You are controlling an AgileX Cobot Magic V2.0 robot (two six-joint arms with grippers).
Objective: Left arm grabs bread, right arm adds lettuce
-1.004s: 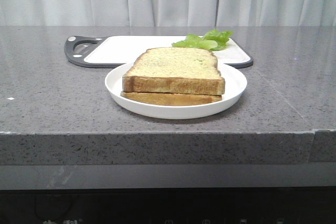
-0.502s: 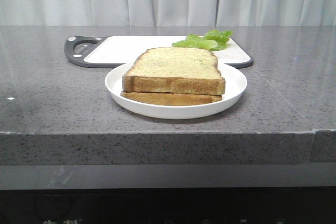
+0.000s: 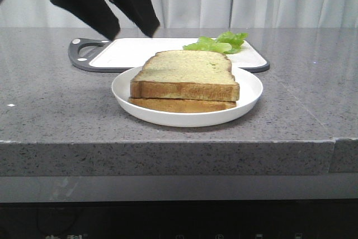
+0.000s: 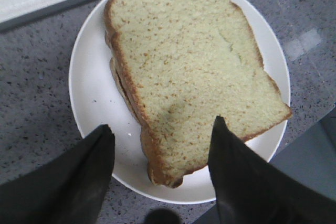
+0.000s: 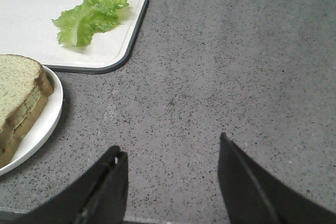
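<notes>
The thick bread slice (image 3: 187,71) lies on a thinner slice (image 3: 179,105) on a white plate (image 3: 246,94) at the counter's front middle. My left gripper (image 3: 134,32) is open and empty, in the air above and left of the plate. In the left wrist view the bread (image 4: 184,61) lies below the gripper (image 4: 163,129), its fingers apart over the slice's near corner. The lettuce (image 3: 219,43) lies on the white cutting board (image 3: 134,51) behind the plate. My right gripper (image 5: 170,150) is open and empty over bare counter to the right of the plate; the lettuce (image 5: 89,17) also shows there.
The cutting board has a dark rim and a handle (image 3: 84,54) at its left end. The grey speckled counter drops off at its front edge (image 3: 168,144). A curtain hangs behind the counter.
My left gripper has come into the front view from the upper left and now hangs above the board's left part. Bread, plate and lettuce have not moved.
</notes>
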